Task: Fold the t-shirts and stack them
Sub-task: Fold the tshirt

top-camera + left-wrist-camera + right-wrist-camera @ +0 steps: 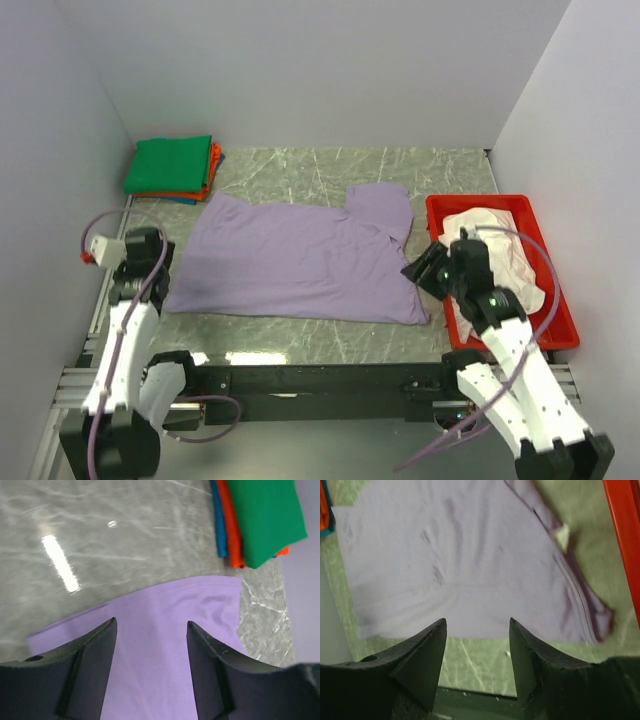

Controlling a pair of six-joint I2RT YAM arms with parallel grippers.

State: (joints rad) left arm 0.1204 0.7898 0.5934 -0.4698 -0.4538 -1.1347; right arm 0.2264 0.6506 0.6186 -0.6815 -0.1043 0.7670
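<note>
A lavender t-shirt (300,255) lies spread flat across the middle of the table, folded in half with a sleeve at the upper right. In the left wrist view its left edge (165,630) runs under my open left gripper (151,622), nothing held. My left gripper (150,250) hovers at the shirt's left edge. My right gripper (428,268) hangs open by the shirt's right edge; its wrist view shows the shirt (460,565) ahead of the open right gripper (477,622). A folded stack (172,168) with a green shirt on top, orange-red and blue beneath, sits at the back left.
A red plastic tray (555,300) at the right holds a crumpled pale pinkish-white shirt (500,250). White walls close in the table on the left, back and right. The black rail with the arm bases runs along the near edge (320,380).
</note>
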